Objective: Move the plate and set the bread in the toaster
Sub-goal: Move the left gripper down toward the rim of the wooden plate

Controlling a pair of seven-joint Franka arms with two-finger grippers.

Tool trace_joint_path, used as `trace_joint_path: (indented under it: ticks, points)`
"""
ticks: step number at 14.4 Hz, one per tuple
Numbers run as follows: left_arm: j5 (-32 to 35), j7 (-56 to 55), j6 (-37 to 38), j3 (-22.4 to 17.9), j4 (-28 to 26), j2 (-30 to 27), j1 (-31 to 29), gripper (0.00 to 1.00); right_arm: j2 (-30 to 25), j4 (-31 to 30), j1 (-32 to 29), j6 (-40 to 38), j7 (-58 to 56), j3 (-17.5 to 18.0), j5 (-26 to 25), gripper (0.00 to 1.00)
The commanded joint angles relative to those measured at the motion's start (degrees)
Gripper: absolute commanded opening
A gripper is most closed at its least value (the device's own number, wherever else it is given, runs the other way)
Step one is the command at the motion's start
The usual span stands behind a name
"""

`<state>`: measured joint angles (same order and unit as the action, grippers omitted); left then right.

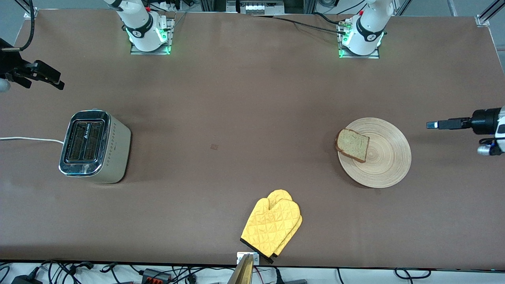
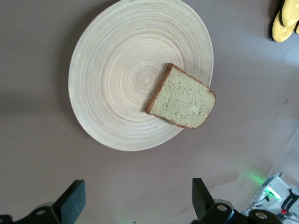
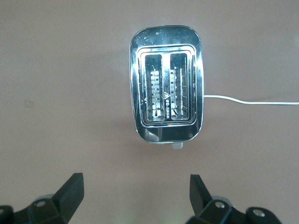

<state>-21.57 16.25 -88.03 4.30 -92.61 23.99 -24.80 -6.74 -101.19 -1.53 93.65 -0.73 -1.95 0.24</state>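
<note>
- Bench (image 1: 244, 98): toaster (image 1: 94, 146) at the right arm's end, both slots empty and facing up.
- Plate (image 1: 379, 153) at the left arm's end; bread (image 1: 352, 145) lies flat on it, overhanging the rim toward the toaster.
- Yellow mitt (image 1: 272, 227) near the front edge, untouched.
- Left gripper (image 2: 135, 201): fingers wide open, empty, up beside the plate.
- Right gripper (image 3: 135, 196): fingers wide open, empty, over the bench near the toaster.
- Left arm already moving; no object moved yet. Suggest gripping the plate rim away from the bread and sliding it level, so the slice stays on.
</note>
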Motion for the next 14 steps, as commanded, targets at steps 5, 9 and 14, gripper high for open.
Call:
trace_joint_path:
  ticks: [5,9,14]
  points:
    - [-3.21,12.21,-4.51,0.27,5.16,13.35,-2.35,1.0,-1.35,-1.47,-0.14,1.09,-0.42,0.02,-0.24,1.0]
    - [-3.13,14.14,-7.23,0.27,5.16,16.96,-4.64,1.0,-1.35,-1.56,-0.32,0.92,-0.68,-0.24,-0.24,1.0]
    - [-9.26,15.39,-8.29,0.27,4.54,21.09,-5.61,0.95,-1.44,-1.56,-0.23,1.01,-0.68,-0.24,-0.24,1.0]
